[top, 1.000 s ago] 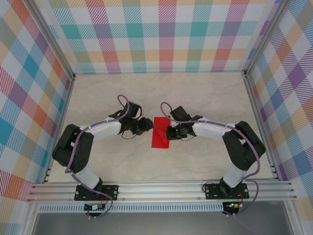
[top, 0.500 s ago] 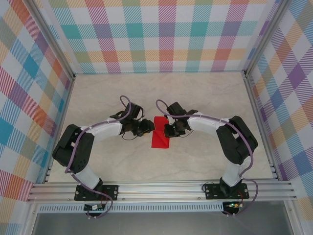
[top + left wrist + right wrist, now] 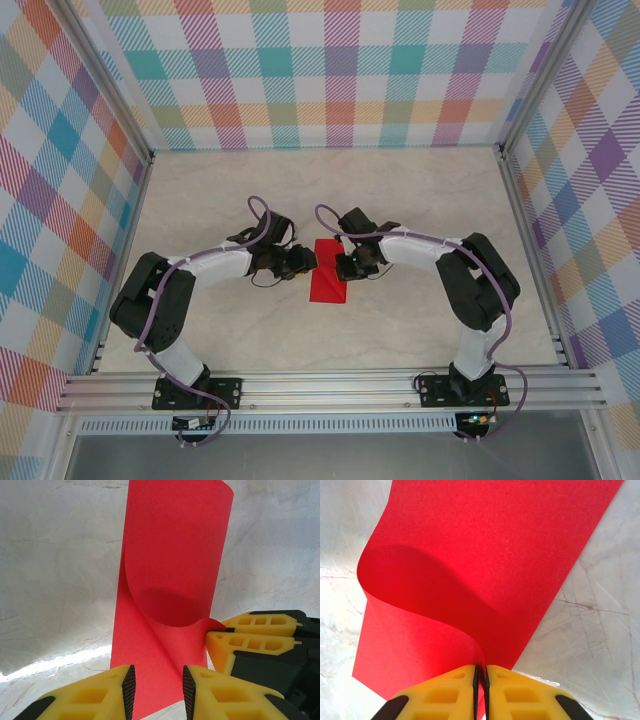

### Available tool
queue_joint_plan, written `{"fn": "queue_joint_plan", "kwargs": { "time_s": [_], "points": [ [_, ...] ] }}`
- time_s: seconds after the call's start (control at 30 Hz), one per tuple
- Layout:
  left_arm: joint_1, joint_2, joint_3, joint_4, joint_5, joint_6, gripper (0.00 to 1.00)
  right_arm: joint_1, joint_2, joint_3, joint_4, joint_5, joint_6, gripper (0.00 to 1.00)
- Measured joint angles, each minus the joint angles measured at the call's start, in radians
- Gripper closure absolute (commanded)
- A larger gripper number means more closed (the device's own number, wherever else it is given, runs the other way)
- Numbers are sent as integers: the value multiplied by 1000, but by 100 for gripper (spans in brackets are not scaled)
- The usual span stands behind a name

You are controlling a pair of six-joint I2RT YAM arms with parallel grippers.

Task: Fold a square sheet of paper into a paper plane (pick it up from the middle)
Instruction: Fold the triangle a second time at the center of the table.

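Sheet: the square sheet of paper [image 3: 328,282] lies on the counter [image 3: 430,200], right between the two arms. It shows as a narrow red strip, doubled over and nowhere near a dart yet.
Long axis: it runs near to far, away from the arm bases, leaning slightly. Both arms meet it side-on, across the short width.
Right jaws: the right gripper [image 3: 481,672] has its jaws pressed together on the edge of the top layer. That layer bows up off the one beneath in a smooth, uncreased curl.
Left jaws: the left gripper [image 3: 157,677] has its jaws spread with a clear gap, and red paper runs through that gap. I see no clamp on it.
Face-off: from the left wrist, the right arm's yellow fingers come in from the side and nip the raised layer just beside the left jaws.
Nearer arm: both sit at the strip, one on each long edge, but only the right has a hold.
What the move turns on: the free edge is on the right's side and the bottom layer lies under the left. I judge the flap will travel across the short width while the left pins the rest.
Risk: thin paper with one pinch point could skew or drag along the counter.
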Motion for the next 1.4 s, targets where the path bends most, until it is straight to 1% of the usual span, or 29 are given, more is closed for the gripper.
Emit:
{"fn": "queue_joint_plan", "kwargs": {
  "time_s": [0.7,0.93,1.07,1.4],
  "points": [
    [0,13,4,0,0,0,72,0,21,8,-13,36,0,86],
    [-1,21,4,8,20,-11,83,0,27,8,-13,39,1,86],
    [-1,31,4,39,43,-42,100,0,30,8,-13,42,4,86],
    [-2,43,-5,130,68,-107,100,0,30,8,-13,43,4,86]
  ]
}}
